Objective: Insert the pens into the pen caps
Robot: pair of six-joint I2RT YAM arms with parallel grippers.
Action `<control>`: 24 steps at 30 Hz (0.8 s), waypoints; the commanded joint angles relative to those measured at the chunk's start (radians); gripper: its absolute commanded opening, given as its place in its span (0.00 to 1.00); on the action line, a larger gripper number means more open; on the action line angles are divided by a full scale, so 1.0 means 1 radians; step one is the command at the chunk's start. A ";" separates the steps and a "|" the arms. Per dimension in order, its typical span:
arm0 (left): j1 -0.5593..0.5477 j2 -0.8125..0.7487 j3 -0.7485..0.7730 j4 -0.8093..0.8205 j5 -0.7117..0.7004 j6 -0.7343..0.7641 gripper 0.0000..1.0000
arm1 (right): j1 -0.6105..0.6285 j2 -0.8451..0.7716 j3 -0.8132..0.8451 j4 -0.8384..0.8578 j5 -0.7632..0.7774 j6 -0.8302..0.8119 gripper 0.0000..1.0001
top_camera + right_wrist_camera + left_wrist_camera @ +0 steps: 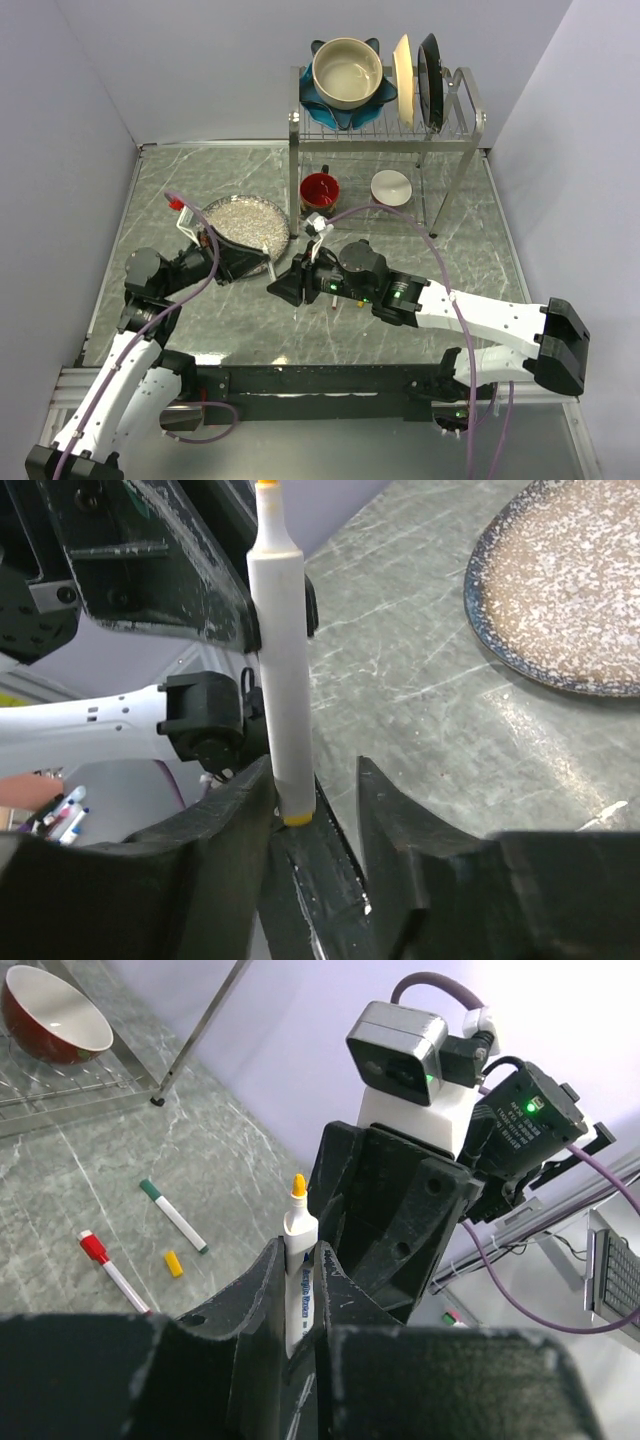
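My left gripper (300, 1258) is shut on a white pen (298, 1228) whose bare yellow tip points up. In the right wrist view that pen (280, 660) hangs with its yellow butt end between the fingers of my right gripper (318, 780). It rests against one finger, with a gap to the other, so the right gripper is open. The two grippers meet left of the table's middle, left gripper (266, 270) and right gripper (277, 286). A yellow cap (174, 1263) lies on the table between a green-ended pen (173, 1216) and a red-ended pen (108, 1265).
A speckled plate (245, 222) lies just behind the grippers. A red bowl (319, 188) and a white bowl (390, 186) sit under a wire rack (385, 125) at the back. The rack carries a beige bowl (347, 70) and upright plates.
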 commanded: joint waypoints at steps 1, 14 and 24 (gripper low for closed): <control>-0.005 -0.032 0.001 0.051 -0.024 -0.034 0.01 | 0.012 0.017 0.057 0.038 0.030 -0.018 0.30; -0.017 -0.012 -0.090 0.241 -0.019 -0.106 0.65 | 0.015 -0.009 0.031 0.104 0.016 0.058 0.00; -0.074 0.080 -0.096 0.353 0.000 -0.099 0.38 | 0.015 -0.011 0.006 0.137 0.007 0.082 0.00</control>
